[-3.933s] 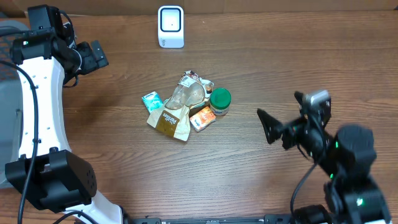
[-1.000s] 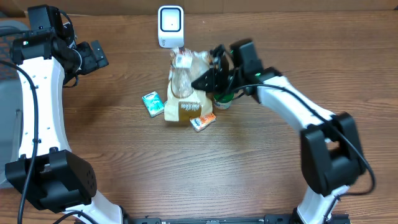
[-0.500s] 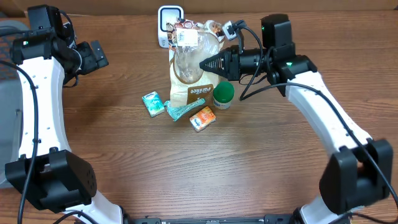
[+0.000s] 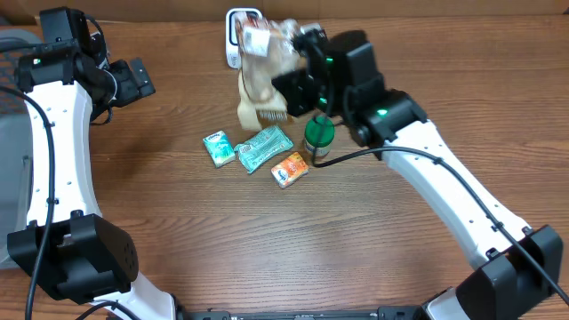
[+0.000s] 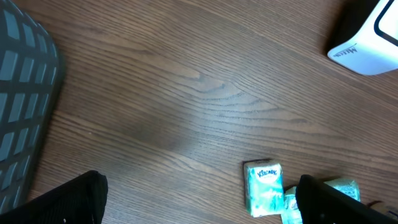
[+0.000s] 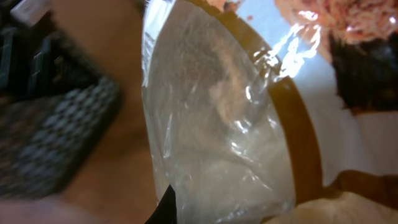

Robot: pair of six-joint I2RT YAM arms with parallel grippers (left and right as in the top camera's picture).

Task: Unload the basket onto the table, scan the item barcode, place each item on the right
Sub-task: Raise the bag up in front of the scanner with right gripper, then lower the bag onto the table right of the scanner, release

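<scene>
- We count 1 bag (image 4: 260,78), tan paper with a clear window, held up in the right gripper (image 4: 298,87) at the far middle of the table (image 4: 178,240).
- In the overhead view its long axis runs roughly from 12 o'clock to 6 o'clock. The end with a white label points to 12, and the tan end with dark stripes points to 6.
- The right gripper is clamped on the bag, coming in from the bag's 3 o'clock side.
- In the right wrist view the bag's clear window (image 6: 217,124) fills the middle of the picture, so we cannot read any print there.
- There is 1 scanner (image 4: 233,25), white, at the bag's 12 o'clock. The bag's upper end covers part of it.
- 4 other items lie on the table around the bag's 6 o'clock:
- 1 tissue pack (image 4: 217,148) lies at about 7 o'clock.
- 1 teal packet (image 4: 263,148) lies at 6 o'clock, just beside the tissue pack.
- 1 orange packet (image 4: 290,169) lies at about 5 o'clock, touching or nearly touching the teal packet.
- 1 green-lidded jar (image 4: 319,136) stands upright at about 4 o'clock, below the right arm.
- The left gripper (image 4: 135,80) sits well apart at the bag's 9 o'clock, its fingers spread wide and holding nothing.
- The left wrist view shows 1 grey mesh basket (image 5: 25,124) at its 9 o'clock edge.
</scene>
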